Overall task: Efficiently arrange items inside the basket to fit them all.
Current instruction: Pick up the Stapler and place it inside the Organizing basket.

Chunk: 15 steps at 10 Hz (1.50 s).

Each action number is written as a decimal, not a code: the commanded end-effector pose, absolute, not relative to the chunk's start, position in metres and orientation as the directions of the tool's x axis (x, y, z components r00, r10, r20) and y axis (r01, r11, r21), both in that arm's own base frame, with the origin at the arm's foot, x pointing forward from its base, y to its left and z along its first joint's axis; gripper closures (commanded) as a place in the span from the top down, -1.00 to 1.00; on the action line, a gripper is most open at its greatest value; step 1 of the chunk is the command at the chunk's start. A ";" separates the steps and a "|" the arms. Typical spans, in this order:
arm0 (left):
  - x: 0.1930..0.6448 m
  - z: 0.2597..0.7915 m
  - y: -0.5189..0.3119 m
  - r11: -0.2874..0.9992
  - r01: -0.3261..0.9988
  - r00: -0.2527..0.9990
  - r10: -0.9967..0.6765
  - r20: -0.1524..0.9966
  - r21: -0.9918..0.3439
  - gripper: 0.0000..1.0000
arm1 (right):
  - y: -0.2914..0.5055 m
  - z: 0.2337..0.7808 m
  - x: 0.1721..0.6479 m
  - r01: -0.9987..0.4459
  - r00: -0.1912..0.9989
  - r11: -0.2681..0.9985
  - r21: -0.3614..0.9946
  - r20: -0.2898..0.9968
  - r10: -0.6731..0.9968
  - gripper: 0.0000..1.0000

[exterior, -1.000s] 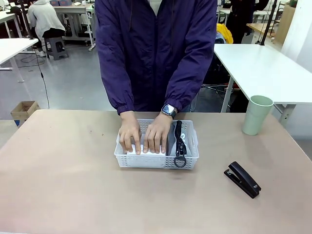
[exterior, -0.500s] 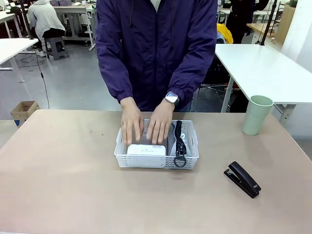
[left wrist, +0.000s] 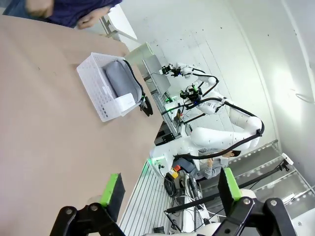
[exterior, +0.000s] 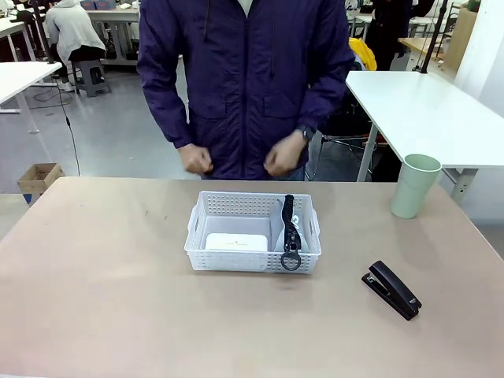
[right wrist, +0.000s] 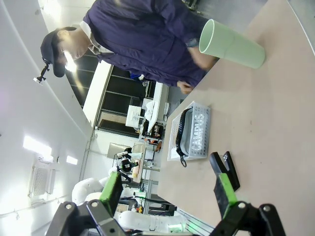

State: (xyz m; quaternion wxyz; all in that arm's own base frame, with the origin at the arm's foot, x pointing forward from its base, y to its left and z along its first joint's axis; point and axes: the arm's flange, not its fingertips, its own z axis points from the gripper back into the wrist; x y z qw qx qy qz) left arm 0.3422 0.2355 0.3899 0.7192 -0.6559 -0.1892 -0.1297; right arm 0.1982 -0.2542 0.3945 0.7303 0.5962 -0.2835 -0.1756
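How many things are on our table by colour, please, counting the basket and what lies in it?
White: 2, the basket and the small box inside it
Grey: 1, the CAMPUS zip pouch in the basket
Black: 1, the stapler on the table
Pale green: 1, the cup on the table
Total: 5

White box (exterior: 236,241) partly hidden behind basket (exterior: 252,261) wall; person's right hand (exterior: 195,160) motion-blurred.

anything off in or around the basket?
The black strap of the pouch loops over the near wall of the basket and hangs outside. The stapler and cup sit on the table to its right, not yet packed. Nothing spilled.
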 end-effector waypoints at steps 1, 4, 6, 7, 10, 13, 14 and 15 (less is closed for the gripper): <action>0.338 0.391 0.233 0.112 0.426 0.899 0.062 0.434 -0.898 1.00 | -0.253 0.397 0.200 -0.118 0.763 0.228 0.966 0.236 -0.602 1.00; 0.338 0.391 0.233 0.112 0.426 0.899 0.062 0.434 -0.898 1.00 | -0.191 0.437 0.212 -0.169 0.839 0.429 0.887 0.358 -0.410 1.00; 0.338 0.391 0.233 0.112 0.426 0.899 0.062 0.434 -0.898 1.00 | -0.118 0.453 0.224 -0.243 0.894 0.554 0.796 0.405 -0.190 1.00; 0.338 0.391 0.233 0.112 0.426 0.899 0.062 0.434 -0.898 1.00 | -0.084 0.451 0.227 -0.243 0.909 0.632 0.736 0.400 -0.117 1.00; 0.338 0.391 0.233 0.112 0.426 0.899 0.062 0.434 -0.898 1.00 | 0.010 0.421 0.236 -0.306 0.927 0.823 0.478 0.346 0.144 1.00; 0.338 0.391 0.233 0.112 0.426 0.899 0.062 0.434 -0.898 1.00 | 0.062 0.362 0.249 -0.374 0.922 0.855 0.360 0.246 0.300 1.00; 0.338 0.391 0.233 0.112 0.426 0.899 0.062 0.434 -0.898 1.00 | 0.069 0.334 0.255 -0.359 0.927 0.877 0.321 0.231 0.295 1.00; 0.338 0.391 0.233 0.112 0.426 0.899 0.062 0.434 -0.898 1.00 | 0.071 0.313 0.262 -0.357 0.925 0.885 0.299 0.246 0.289 1.00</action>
